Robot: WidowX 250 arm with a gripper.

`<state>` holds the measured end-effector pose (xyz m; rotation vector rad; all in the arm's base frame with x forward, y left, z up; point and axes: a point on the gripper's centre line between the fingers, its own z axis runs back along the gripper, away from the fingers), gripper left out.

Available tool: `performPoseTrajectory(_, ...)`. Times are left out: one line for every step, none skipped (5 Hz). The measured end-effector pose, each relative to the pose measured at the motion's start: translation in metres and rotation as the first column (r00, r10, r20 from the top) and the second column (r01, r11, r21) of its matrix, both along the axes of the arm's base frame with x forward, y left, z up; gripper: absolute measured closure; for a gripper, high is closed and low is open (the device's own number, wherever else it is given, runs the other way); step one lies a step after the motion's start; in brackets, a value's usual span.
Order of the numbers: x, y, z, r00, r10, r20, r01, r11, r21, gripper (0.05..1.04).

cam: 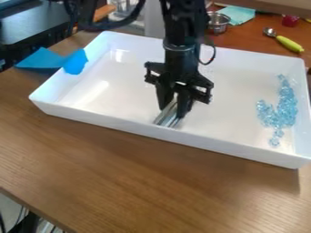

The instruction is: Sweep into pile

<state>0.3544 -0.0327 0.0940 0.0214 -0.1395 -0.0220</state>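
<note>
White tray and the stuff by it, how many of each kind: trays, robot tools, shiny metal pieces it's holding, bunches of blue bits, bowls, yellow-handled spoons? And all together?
Tray: 1
Tool: 1
Metal piece: 1
Bunch of blue bits: 1 (too many bits to count singly)
Metal bowl: 1
Yellow-handled spoon: 1
Total: 6

No text, label, brand, number or sign can be read.
</note>
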Motion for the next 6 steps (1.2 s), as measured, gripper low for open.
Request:
performPoseTrajectory(-0.005, 0.004, -0.007, 0.999, -0.044, -0.007, 0.044, 0.998, 0.04, 0.719)
performPoseTrajectory(-0.012, 0.007, -0.008, 0.996, -0.067, -0.055, 0.067, 0.998, 0.002, 0.719)
performPoseTrajectory(-0.018, 0.009, -0.006, 0.995, -0.073, -0.075, 0.072, 0.997, -0.012, 0.719)
performPoseTrajectory(-0.019, 0.006, -0.005, 0.996, -0.01, -0.09, 0.007, 0.999, -0.037, 0.719)
performPoseTrajectory(-0.006, -0.007, -0.008, 0.993, 0.055, -0.107, -0.061, 0.997, -0.052, 0.719)
performPoseTrajectory(-0.002, -0.015, -0.008, 0.991, 0.079, -0.105, -0.085, 0.995, -0.057, 0.719)
